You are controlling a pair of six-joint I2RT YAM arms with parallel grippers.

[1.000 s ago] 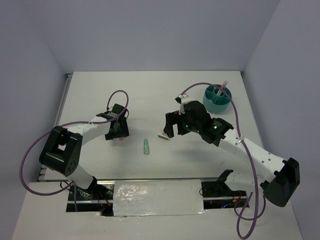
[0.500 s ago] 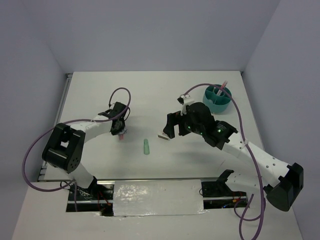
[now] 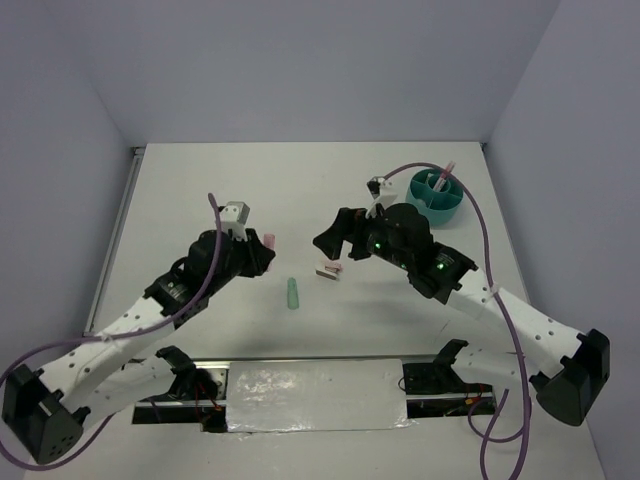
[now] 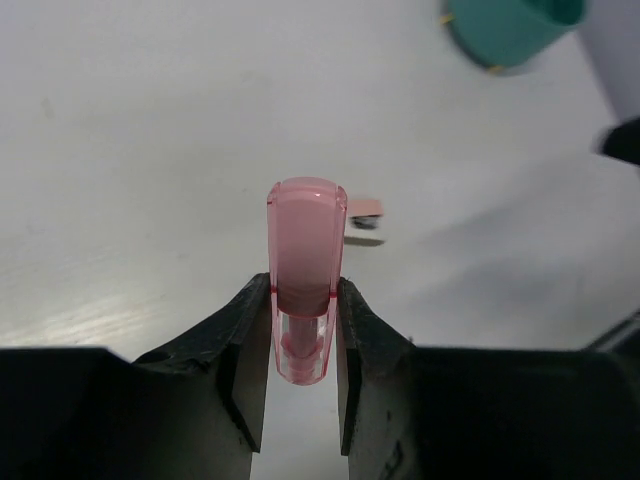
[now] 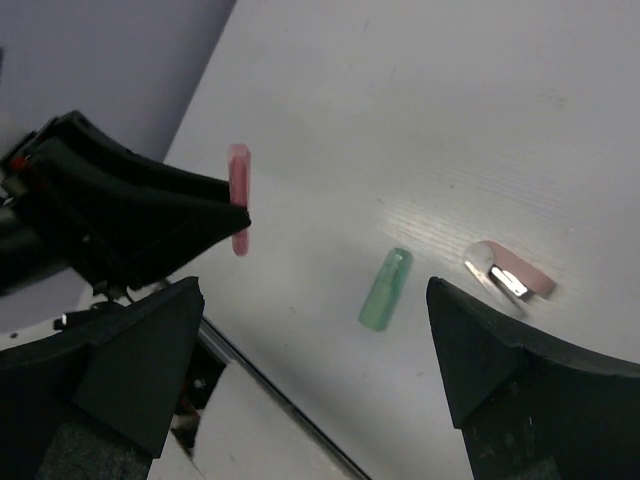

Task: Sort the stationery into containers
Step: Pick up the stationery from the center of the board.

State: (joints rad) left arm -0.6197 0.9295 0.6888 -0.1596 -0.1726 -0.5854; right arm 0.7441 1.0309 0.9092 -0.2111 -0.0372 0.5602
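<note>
My left gripper is shut on the short pink stub and holds it above the table; the stub also shows in the top view and the right wrist view. The mint-green stub lies on the table, also in the right wrist view. A small pink and grey block lies right of it, also in the right wrist view. My right gripper is open and empty above that block. The teal organiser stands far right with a thin pink pen in it.
The table's grey walls close the far side and both flanks. A grey taped panel lies at the near edge between the arm bases. The organiser also shows at the top of the left wrist view.
My left arm has lifted the short pink stub off the table and swung it right and forward. My right gripper has tilted up slightly above the pink block.
</note>
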